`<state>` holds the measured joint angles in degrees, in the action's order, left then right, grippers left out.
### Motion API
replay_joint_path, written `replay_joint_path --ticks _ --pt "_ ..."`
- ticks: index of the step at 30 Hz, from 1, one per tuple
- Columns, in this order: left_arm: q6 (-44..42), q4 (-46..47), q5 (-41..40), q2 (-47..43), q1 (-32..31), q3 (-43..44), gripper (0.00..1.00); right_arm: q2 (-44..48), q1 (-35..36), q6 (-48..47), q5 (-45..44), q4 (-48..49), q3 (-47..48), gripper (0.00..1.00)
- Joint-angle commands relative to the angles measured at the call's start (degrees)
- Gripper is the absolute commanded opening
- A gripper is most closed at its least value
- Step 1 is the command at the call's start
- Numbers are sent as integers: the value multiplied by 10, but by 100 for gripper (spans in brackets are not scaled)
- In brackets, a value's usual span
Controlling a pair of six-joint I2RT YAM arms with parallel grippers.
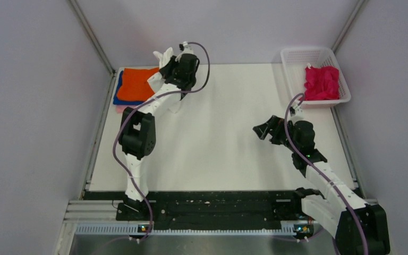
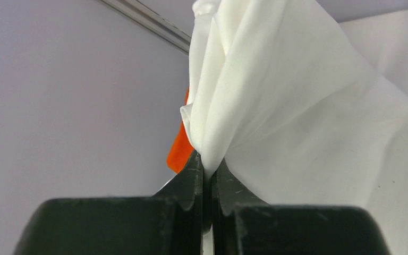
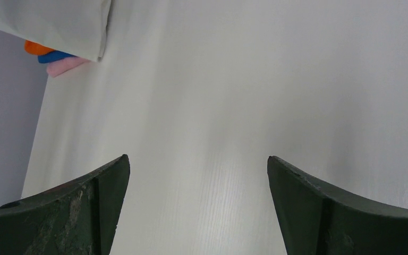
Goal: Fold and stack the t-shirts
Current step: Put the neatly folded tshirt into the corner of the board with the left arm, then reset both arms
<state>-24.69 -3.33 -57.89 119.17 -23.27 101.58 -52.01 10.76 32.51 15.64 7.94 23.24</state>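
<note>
My left gripper is raised at the far left of the table and is shut on a white t-shirt. In the left wrist view the closed jaws pinch a fold of the white cloth, which shows no print here. It hangs beside a folded stack with the orange t-shirt on top, then the blue one and the pink one. A magenta t-shirt lies crumpled in the basket. My right gripper is open and empty above bare table.
The white mesh basket stands at the back right corner. Grey walls with metal rails close the table on left, back and right. The right wrist view shows the white shirt's edge and the stack's orange, blue and pink edges.
</note>
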Motion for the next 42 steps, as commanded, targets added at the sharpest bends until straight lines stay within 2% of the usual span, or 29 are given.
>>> replay_joint_path --ticks 1,5,10,16,24,28,30,31,32,33,34,38,42 --pt "-47 43 12 -52 9 47 0 11 5 -8 -11 10 7 99" --pt "-33 36 11 -61 24 70 0 7 5 -7 -8 9 8 99" --pt "19 -38 49 -77 44 105 0 7 6 -6 -10 10 9 99" --pt "62 -58 72 -89 77 98 0 10 5 -6 -17 10 7 99" --pt "147 -76 163 -63 162 69 0 7 6 -13 -34 3 9 99" --pt "186 -104 178 -20 204 92 0 7 5 -17 -46 -7 12 99" --pt "197 -101 156 1 218 101 0 7 5 -20 -50 -11 14 99" --pt "193 -93 143 10 223 100 13 7 6 -21 -53 -14 16 99" --pt "188 -85 131 20 227 103 41 8 6 -23 -55 -17 19 99" --pt "183 -85 131 28 228 108 85 9 6 -24 -56 -21 20 99" --pt "185 -94 132 36 229 117 97 9 6 -25 -58 -24 22 99" --pt "239 -146 152 34 250 151 99 11 6 -25 -69 -35 26 99" --pt "302 -164 232 -24 251 122 99 19 6 -22 -69 -46 30 99"
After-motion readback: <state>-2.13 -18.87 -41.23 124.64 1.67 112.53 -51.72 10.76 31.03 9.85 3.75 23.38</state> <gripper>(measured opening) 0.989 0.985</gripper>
